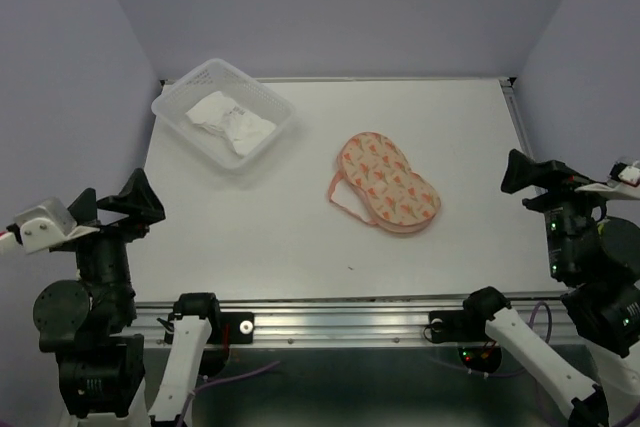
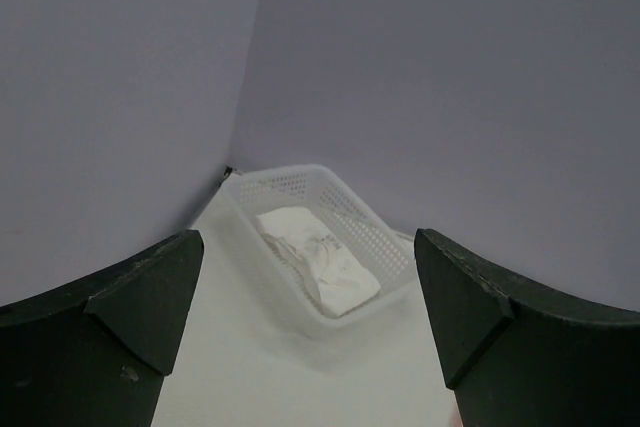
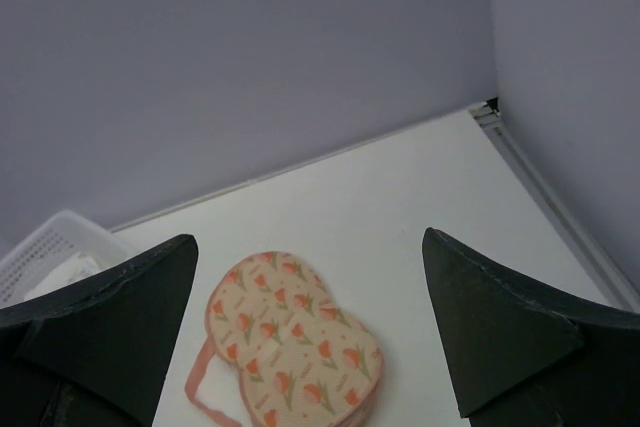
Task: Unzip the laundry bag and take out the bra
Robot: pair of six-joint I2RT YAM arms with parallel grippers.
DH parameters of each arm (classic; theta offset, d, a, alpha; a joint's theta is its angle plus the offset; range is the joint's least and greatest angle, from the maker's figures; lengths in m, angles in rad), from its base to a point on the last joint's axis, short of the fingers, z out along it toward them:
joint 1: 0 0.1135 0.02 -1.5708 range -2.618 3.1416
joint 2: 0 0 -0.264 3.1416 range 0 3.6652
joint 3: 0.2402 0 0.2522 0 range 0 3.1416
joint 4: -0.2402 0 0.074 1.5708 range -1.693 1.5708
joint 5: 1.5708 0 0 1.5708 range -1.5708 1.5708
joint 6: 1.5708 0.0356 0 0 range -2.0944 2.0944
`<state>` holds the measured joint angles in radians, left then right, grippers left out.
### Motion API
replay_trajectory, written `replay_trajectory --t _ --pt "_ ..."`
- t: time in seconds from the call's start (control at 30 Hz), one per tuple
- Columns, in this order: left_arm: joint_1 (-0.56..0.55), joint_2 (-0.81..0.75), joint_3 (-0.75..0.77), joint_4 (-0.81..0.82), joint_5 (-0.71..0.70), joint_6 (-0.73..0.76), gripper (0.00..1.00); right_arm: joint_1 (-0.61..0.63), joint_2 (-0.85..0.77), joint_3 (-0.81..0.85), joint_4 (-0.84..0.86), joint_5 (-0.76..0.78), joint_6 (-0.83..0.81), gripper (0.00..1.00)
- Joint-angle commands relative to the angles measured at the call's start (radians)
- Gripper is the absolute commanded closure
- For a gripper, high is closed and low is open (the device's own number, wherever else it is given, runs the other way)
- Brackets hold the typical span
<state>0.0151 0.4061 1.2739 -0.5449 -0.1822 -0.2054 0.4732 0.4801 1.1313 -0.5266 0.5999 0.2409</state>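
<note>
At the tabletop's (image 1: 250, 232) middle, the peach-pink peanut-shaped laundry bag (image 1: 388, 183) is lying alone. The small white fabric bra (image 1: 228, 119) is sitting in the far-left white plastic basket (image 1: 262, 90), so I'm holding my left hand (image 1: 140, 205) and right hand (image 1: 515, 175) spread, empty.

White table (image 1: 250, 227), plain lavender walls (image 1: 340, 7) on three sides, metal rail (image 1: 330, 322) along near edge, even light
</note>
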Motion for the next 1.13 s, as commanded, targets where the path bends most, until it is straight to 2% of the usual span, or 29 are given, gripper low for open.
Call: replay_trajectory --t 0.0,0.03,0.27,1.1 --pt "-0.010 -0.048 0.042 -0.026 -0.153 0.031 0.01 0.005 -0.054 0.013 -0.043 0.074 -0.075 0.00" --pt "-0.044 -0.058 0.042 -0.026 -0.175 0.031 0.01 0.005 -0.066 0.010 -0.038 0.075 -0.081 0.00" --pt "-0.076 -0.113 0.039 -0.024 -0.261 0.018 0.01 0.005 -0.086 -0.007 -0.033 0.078 -0.077 0.00" --pt "-0.144 -0.167 -0.048 0.060 -0.364 0.021 0.01 0.005 -0.035 -0.027 0.025 0.044 -0.086 0.00"
